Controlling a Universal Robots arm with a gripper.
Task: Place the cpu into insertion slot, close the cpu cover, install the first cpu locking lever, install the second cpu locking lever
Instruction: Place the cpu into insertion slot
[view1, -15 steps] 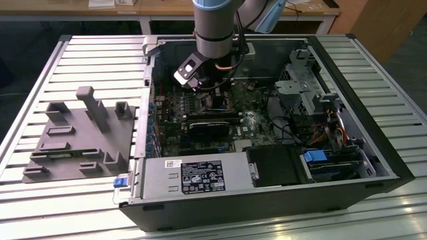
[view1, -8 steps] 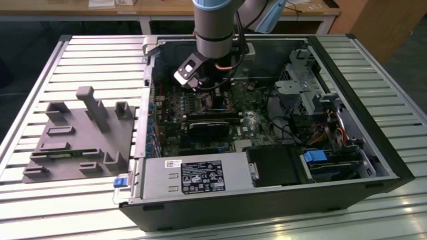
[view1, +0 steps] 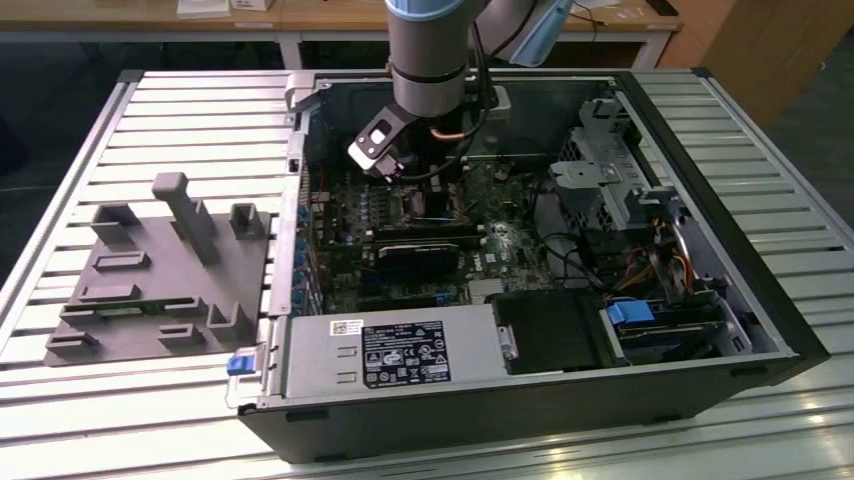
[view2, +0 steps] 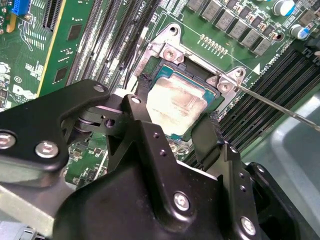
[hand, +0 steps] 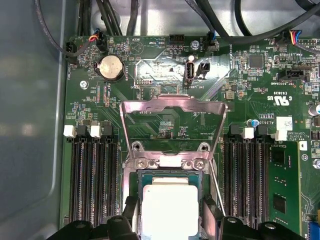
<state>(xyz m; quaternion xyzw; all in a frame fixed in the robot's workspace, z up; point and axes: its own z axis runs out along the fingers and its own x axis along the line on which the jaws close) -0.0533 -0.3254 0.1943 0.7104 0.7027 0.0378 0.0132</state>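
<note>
So the slatted tabletop (view1: 134, 420) carries the open PC case (view1: 747, 300), with the arm (view1: 430, 50) reaching down into it over the green motherboard (hand: 260, 100). In the first wrist view the cpu cover (hand: 175, 106) is flipped up, standing open at the far edge of the insertion slot (hand: 165, 176). The cpu (hand: 169, 205) sits down in that slot. In the second wrist view the gripper (view2: 178, 111) has its jaws at two opposite edges of it, with a thin lever rod (view2: 272, 103) sticking out just beside the slot.

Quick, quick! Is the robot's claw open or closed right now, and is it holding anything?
The gripper: down at the small flat square silvery-grey chip; whether it is clamped on it or open cannot be told.
</note>
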